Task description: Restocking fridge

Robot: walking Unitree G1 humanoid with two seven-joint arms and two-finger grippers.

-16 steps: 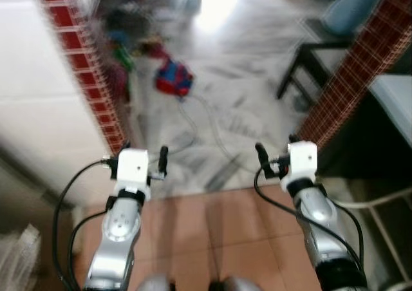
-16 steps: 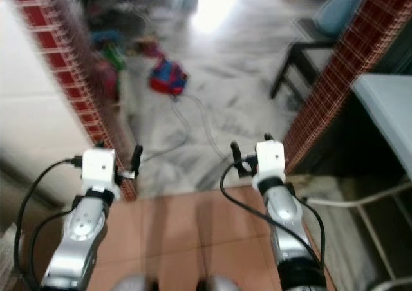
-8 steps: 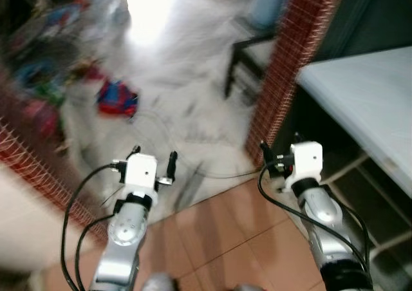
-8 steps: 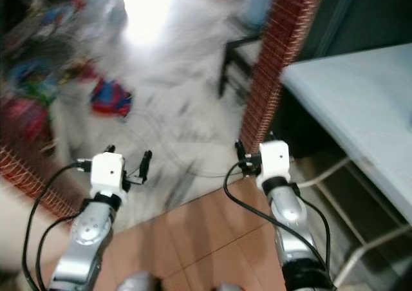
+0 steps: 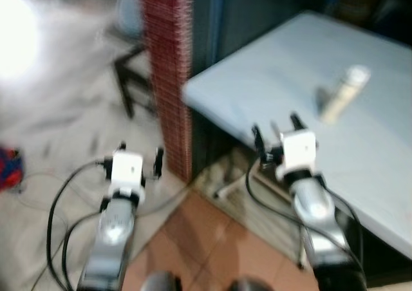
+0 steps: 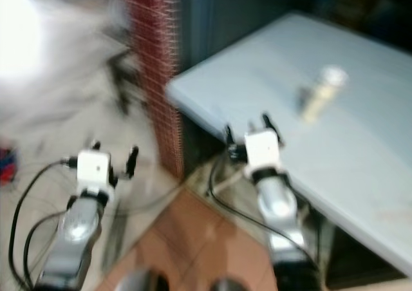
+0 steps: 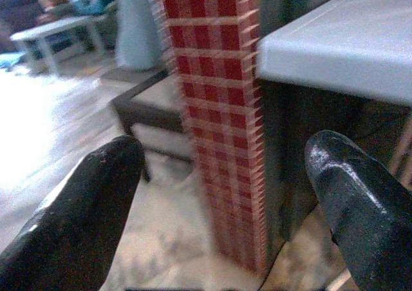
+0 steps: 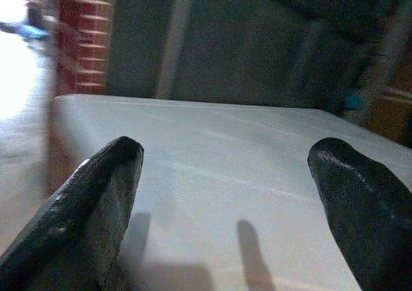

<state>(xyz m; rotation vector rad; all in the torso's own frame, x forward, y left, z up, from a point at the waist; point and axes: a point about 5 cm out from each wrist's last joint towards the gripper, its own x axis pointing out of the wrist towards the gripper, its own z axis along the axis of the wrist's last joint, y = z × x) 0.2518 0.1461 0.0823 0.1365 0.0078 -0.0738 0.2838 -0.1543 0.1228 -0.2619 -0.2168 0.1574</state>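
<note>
Both grippers empty, near the table (image 5: 257, 72)
A bottle (image 5: 344, 94) lies ahead; keep right fingers (image 8: 90, 207) and left fingers (image 7: 84, 207) spread, approach squarely.

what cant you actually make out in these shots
- The pale container on the table: motion blur in both eye views hides any label, so what it is stays unclear.
- The red and blue thing on the floor: cut by the left eye view's edge and blurred.
- Under the table: dark shade; a pale frame barely shows.
- The table's far end: cut off by the eye views' right edge.
- A bright glare washes out the floor there.
</note>
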